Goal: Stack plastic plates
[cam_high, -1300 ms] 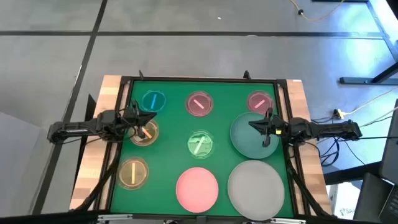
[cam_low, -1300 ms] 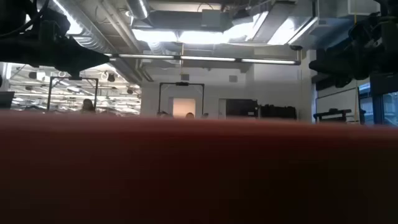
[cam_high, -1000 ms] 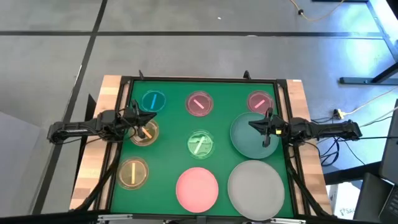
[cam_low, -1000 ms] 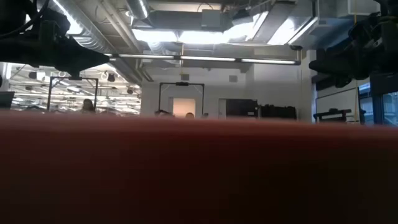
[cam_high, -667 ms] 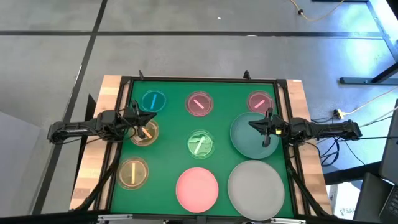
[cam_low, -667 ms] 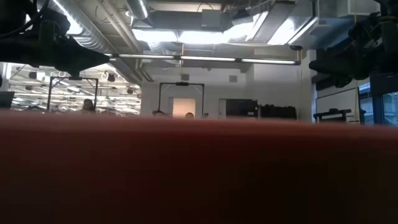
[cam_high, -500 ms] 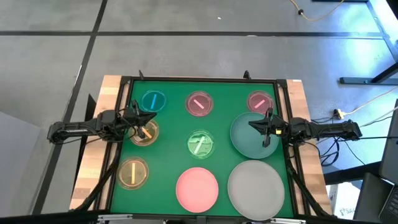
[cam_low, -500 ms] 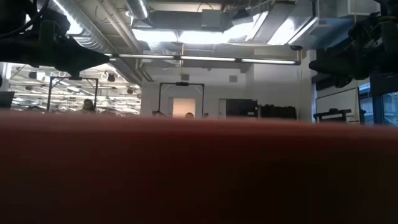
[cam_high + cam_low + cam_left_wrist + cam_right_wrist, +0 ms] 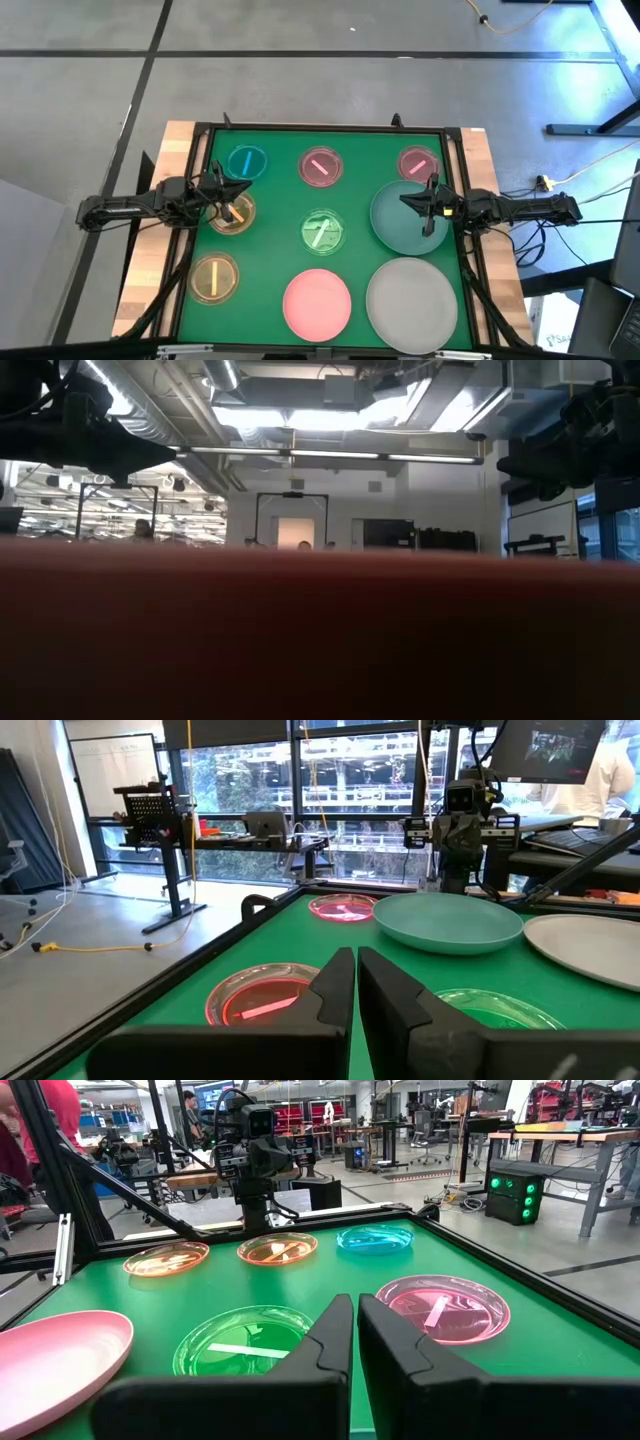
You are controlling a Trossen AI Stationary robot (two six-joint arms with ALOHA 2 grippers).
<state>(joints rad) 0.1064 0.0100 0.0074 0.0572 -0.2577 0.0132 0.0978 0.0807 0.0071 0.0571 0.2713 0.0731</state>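
Observation:
Nine plates lie flat and apart on the green mat. The small ones are blue (image 9: 246, 162), two pink (image 9: 320, 168) (image 9: 417, 163), green (image 9: 322, 232) and two amber (image 9: 232, 213) (image 9: 214, 278). The large ones are dark teal (image 9: 408, 217), pink (image 9: 317, 303) and grey (image 9: 411, 297). My left gripper (image 9: 246, 192) (image 9: 355, 960) hangs shut above the far edge of the upper amber plate. My right gripper (image 9: 404, 200) (image 9: 355, 1305) hangs shut above the teal plate's middle. Neither touches a plate.
A raised black frame (image 9: 320, 129) borders the mat, with wooden table edges (image 9: 485, 170) outside it. In the low view a blurred reddish surface (image 9: 320, 640) fills the lower half and hides the table. People stand in the room beyond (image 9: 40, 1120).

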